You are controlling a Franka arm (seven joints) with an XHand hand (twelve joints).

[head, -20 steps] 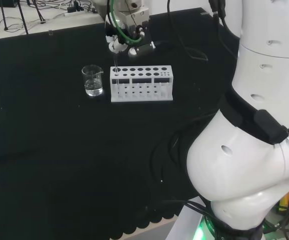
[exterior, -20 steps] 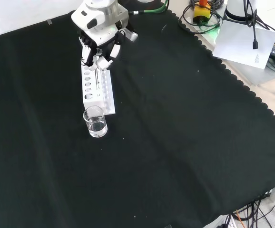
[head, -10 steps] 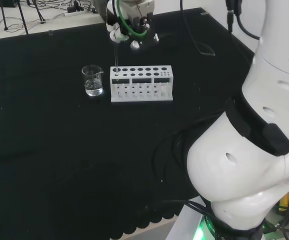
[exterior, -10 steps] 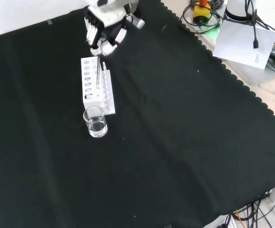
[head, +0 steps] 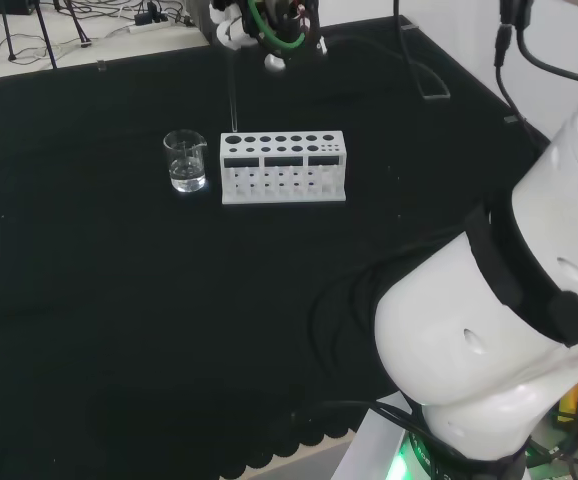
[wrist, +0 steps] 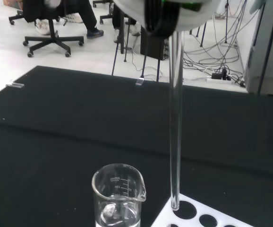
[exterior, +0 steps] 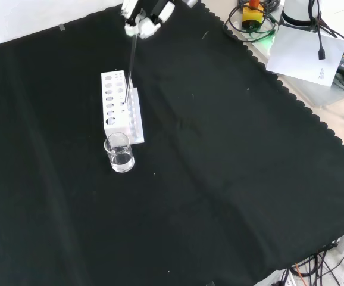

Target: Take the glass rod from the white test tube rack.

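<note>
Fingers of the hand (exterior: 143,16) pinch the top of the glass rod (wrist: 176,118), whose lower tip hangs just above the white test tube rack (head: 283,166) end hole nearest the beaker (head: 185,161), so a straight vertical lift should clear it.

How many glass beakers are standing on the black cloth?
1. The beaker stands beside the end of the white test tube rack; other clear glassware could go unseen.

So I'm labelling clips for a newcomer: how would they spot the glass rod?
Find the white rack on the black cloth, beside the beaker. Above its end hole hangs the rod, held by the robot hand: thin, clear, straight.
</note>
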